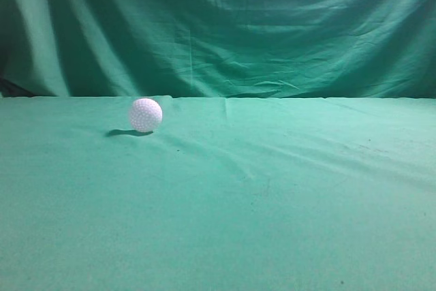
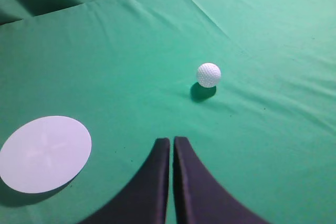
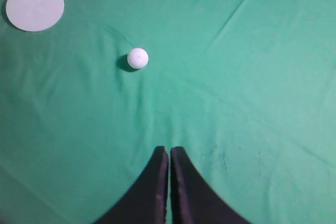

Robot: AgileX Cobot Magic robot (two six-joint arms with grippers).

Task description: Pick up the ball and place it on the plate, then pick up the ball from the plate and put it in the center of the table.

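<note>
left pincer [image 2: 171,141] has its two dark fingers pressed together, with only a thin line between them, and it holds nothing. right pincer [image 3: 168,150] is the same, pressed together and holding nothing. both hang above the green worktop [image 2: 273,145], and neither shows in the side view, so they seem to be pulled back out of the way.

the ball [image 2: 209,74] sits on the cloth ahead of the left pincer and a bit to its right, well apart from it. from the right pincer the ball [image 3: 137,58] is ahead and a bit to the left. it is white with little dimples, and it rests alone with its shadow beside it.

the plate [image 2: 44,153] lies flat to the left of the left pincer, near it. from the right pincer the plate [image 3: 34,6] is far ahead and to the left.

i think the job has not begun yet. the left pincer looks best placed, since ball and plate are both on its side. it must spread its fingers first. the ball is round, so it may roll if bumped.
</note>
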